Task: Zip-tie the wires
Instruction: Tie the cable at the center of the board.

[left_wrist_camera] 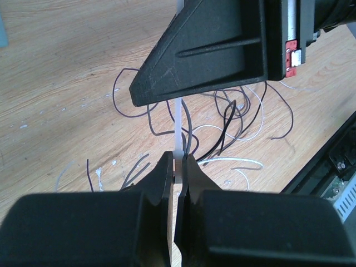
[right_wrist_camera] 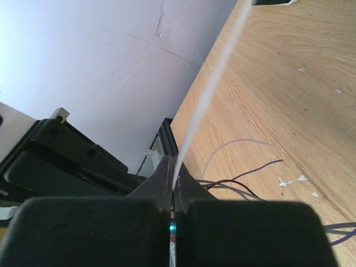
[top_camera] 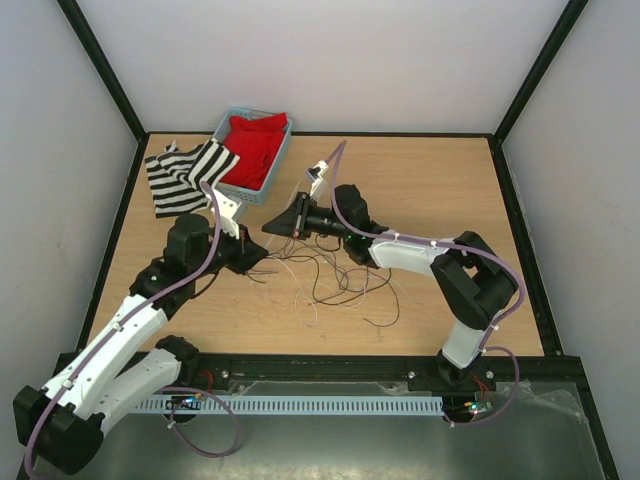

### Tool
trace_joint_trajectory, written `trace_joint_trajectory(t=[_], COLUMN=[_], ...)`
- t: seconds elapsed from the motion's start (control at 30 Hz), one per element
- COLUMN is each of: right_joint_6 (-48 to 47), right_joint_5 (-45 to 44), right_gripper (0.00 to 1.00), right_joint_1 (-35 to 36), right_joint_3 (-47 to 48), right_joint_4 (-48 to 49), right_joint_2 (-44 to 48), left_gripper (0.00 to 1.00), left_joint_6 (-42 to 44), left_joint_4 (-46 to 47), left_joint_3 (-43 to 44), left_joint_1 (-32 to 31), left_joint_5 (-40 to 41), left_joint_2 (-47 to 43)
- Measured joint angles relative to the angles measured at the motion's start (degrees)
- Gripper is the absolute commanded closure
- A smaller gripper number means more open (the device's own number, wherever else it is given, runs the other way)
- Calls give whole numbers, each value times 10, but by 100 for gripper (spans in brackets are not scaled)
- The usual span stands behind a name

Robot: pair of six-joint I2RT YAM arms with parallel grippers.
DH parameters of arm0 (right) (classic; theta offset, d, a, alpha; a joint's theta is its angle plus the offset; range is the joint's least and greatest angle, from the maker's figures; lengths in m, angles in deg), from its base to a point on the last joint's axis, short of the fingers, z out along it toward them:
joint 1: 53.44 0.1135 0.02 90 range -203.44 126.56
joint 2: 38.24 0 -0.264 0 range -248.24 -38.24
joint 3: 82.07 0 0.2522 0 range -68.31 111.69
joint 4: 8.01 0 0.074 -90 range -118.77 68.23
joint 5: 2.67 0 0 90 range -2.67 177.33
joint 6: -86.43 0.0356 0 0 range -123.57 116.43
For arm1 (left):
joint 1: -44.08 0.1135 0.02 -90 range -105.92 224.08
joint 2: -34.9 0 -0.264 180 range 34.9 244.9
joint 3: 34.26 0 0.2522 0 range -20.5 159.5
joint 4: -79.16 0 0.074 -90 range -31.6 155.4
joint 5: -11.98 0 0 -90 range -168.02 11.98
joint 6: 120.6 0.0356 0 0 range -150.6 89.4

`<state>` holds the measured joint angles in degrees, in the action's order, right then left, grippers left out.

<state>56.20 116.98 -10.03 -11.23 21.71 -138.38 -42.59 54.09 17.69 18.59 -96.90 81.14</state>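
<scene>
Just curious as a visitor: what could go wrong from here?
The thin white plastic strip is pinched only at the tips of the left end effector and right end effector; a hard pull might slip it free. The thin black and whitish wires sprawl loosely, so some strands could be left out.

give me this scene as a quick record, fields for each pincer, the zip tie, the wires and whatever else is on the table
left pincer: shut on the zip tie
right pincer: shut on the same strap, further along
zip tie: white, stretched between both pincers
wires: loose black and whitish loops on the table; unclear if the strap encircles any
other items: blue basket holding red cloth, striped cloth beside it
</scene>
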Motion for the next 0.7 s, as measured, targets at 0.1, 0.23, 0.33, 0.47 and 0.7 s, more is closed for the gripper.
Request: trace_joint_trajectory(t=[0.1,0.23,0.33,0.47,0.7], right_joint_6=[2,-8,-31,-60,-73], right_joint_5=[5,15,27,41,64], right_gripper=[100,100,100,100,100], right_joint_1=[-1,-4,-8,-12,-18], right_joint_3=[0,10,40,80,97], right_joint_4=[7,-11,-56,-106,-148], right_joint_2=[0,0,0,0,0], left_gripper=[100,100,100,100,100], left_joint_6=[0,-2,-7,-17,-27], left_joint_4=[5,17,36,66,88], left_joint_3=[-9,-23,-31,-47,-61], left_joint_1=[0,0,-3,-12,-37], left_joint_5=[0,0,3,17,45], left_joint_2=[-4,-10,-15,-20,-14])
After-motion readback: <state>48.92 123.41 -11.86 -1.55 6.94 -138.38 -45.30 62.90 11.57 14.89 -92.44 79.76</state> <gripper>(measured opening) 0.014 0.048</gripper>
